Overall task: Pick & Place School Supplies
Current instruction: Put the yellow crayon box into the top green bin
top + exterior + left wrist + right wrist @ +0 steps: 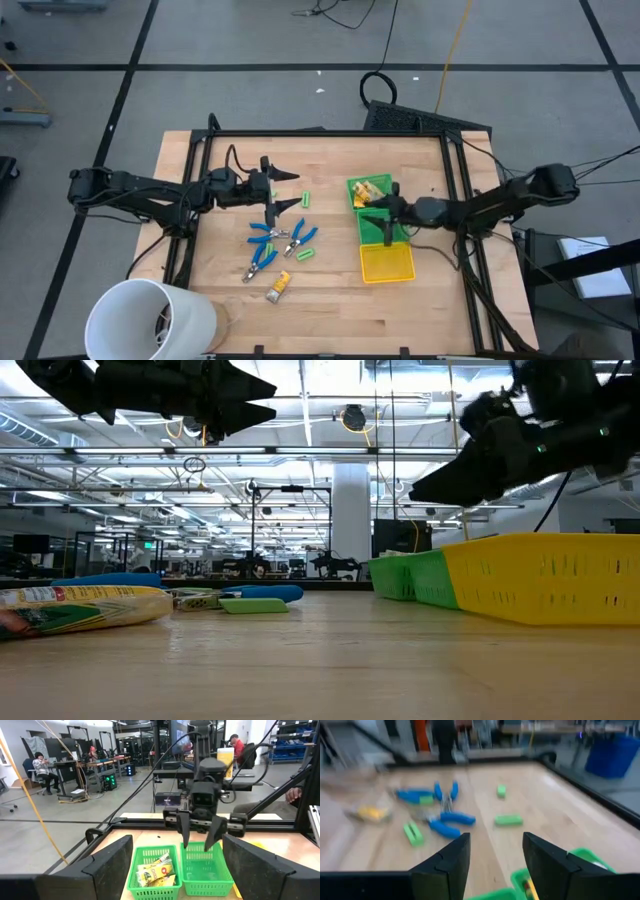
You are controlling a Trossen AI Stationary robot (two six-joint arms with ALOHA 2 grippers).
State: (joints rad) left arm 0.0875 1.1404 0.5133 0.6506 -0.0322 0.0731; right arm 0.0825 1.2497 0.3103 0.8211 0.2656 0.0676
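Scattering across the centre-left of the high view, the school supplies were seen on bare wood: blue-handled pliers (268,243) in a loose cluster, short green pieces (306,199) above and below them, and one yellow-tan wrapped block (279,286) lowest of all. More wrapped blocks (156,871) were already seen in the green bin (378,208), right of centre, with an empty green bin just below it and the yellow bin below that.

The left gripper (283,190) was held above the table, upper left of the pile, fingers spread wide, nothing between them. The right gripper (380,203) was hung over the green bin, fingers apart and empty.

Pliers were judged stiff, heaviest of the lot, handles rubbery; best taken across both handles. Green pieces were judged light and rigid, to be pinched across the short sides. Wrapped blocks were judged light with a slick, crinkly wrapper, liable to slip; a mid-body grip was advised.
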